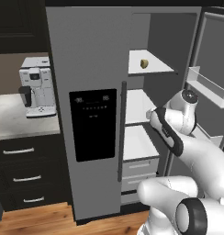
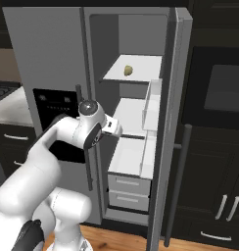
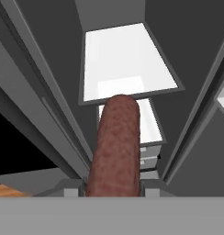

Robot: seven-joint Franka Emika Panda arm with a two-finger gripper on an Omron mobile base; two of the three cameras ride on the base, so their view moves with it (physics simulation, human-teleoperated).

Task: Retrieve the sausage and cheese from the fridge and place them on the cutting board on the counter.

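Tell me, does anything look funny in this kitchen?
Nothing is spilled or broken. The fridge's right door hangs wide open, and the sausage juts lengthwise from the gripper instead of lying on a shelf, where the cheese sits.

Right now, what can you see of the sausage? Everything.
The sausage is a slim reddish-brown cylinder with paler mottling and a rounded end, looking firm and matte. In the hand view it rises from between the shut gripper's fingers and points away from the camera, toward the fridge's white shelves and drawers. Nothing but the fingers seems to touch it; its lower end is hidden.
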